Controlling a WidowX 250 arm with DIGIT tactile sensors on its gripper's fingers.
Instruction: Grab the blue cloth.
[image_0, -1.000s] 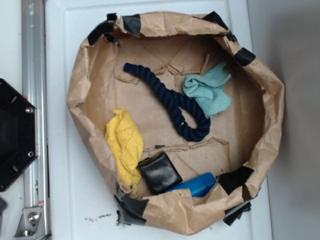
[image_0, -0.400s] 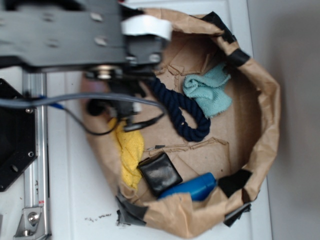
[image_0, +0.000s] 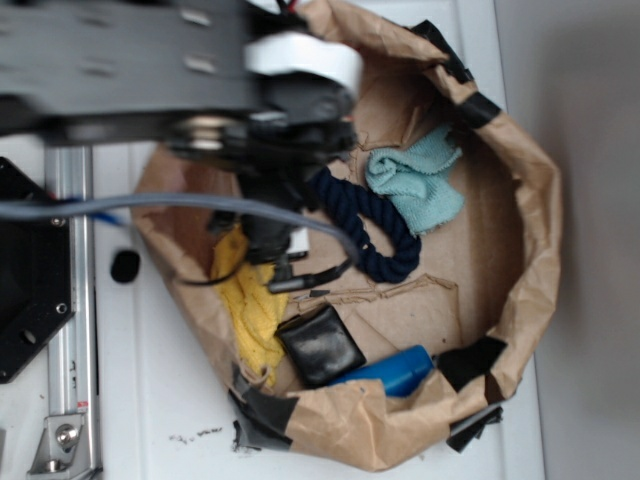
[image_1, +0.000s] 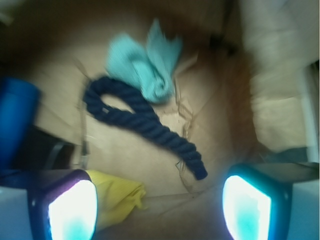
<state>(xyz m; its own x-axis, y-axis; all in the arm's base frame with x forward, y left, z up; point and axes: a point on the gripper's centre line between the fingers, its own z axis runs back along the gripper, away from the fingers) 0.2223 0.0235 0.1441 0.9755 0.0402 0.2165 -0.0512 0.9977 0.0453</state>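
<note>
- Your gripper (image_1: 160, 210) is spread wide, its two glowing pads (image_1: 72, 212) at the bottom corners of the wrist view with nothing between them.
- The blue cloth (image_0: 418, 184) you want lies crumpled on the floor of the brown paper basket (image_0: 540, 250), toward its upper right side in the exterior view, well apart from the fingers.
- In the wrist view the cloth (image_1: 145, 65) sits at the top, touching the looped end of the navy rope (image_1: 142, 125).
- The rope (image_0: 375, 225) runs between your arm (image_0: 200, 80) and the cloth.
- The yellow cloth (image_0: 255, 310) lies on the basket's left side, just below the gripper.
- A black pouch (image_0: 320, 347) and a blue tube (image_0: 395, 372) rest near the lower wall.
- The wrist view is blurred.
</note>
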